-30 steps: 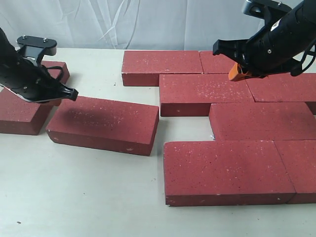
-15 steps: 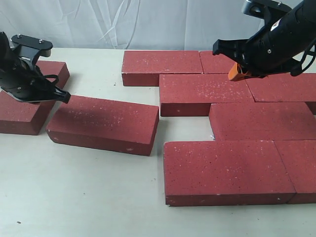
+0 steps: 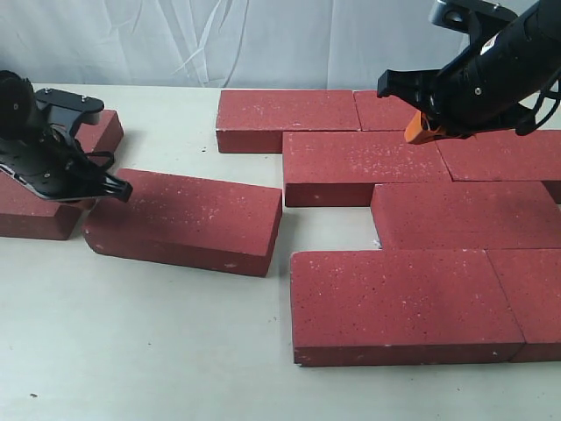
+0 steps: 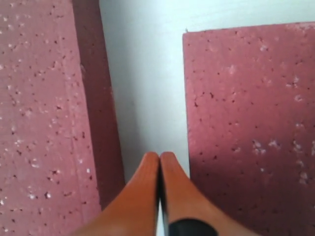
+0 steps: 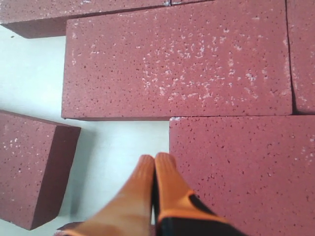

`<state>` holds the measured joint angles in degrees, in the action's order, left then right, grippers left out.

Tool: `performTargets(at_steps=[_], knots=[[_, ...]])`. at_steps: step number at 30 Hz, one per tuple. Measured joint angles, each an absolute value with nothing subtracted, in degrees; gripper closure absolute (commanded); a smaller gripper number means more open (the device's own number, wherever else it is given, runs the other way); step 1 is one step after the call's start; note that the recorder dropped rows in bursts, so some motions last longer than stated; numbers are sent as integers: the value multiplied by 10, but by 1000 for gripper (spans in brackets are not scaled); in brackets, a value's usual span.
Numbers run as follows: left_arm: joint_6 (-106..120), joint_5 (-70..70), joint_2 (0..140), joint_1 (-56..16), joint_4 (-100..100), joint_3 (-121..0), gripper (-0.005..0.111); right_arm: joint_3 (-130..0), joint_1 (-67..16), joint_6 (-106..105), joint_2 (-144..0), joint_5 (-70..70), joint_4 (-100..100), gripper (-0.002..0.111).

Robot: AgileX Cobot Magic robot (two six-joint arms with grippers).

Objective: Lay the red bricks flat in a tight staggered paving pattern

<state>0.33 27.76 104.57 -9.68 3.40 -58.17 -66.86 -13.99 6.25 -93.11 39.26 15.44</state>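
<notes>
While red bricks (image 3: 403, 303) lie flat on table (image 3: 131, 351) | left end effector (image 4: 160, 157) closed, empty | right end effector (image 5: 154, 160) closed, empty

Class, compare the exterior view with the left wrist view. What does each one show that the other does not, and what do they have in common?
Only the exterior view shows the right gripper above the laid rows of bricks, with the white curtain behind. Only the left wrist view shows the left gripper with its orange fingertips pressed together, over a bare strip of table between the loose bricks. Both views show the left gripper, red brick on either side of it, and the pale table.
</notes>
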Motion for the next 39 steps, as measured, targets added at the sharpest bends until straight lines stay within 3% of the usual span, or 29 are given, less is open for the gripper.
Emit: performTargets(at_steps=[39], knots=[[67, 385, 1053, -97, -98, -582, 107, -669, -140, 62, -931, 393, 156, 109]])
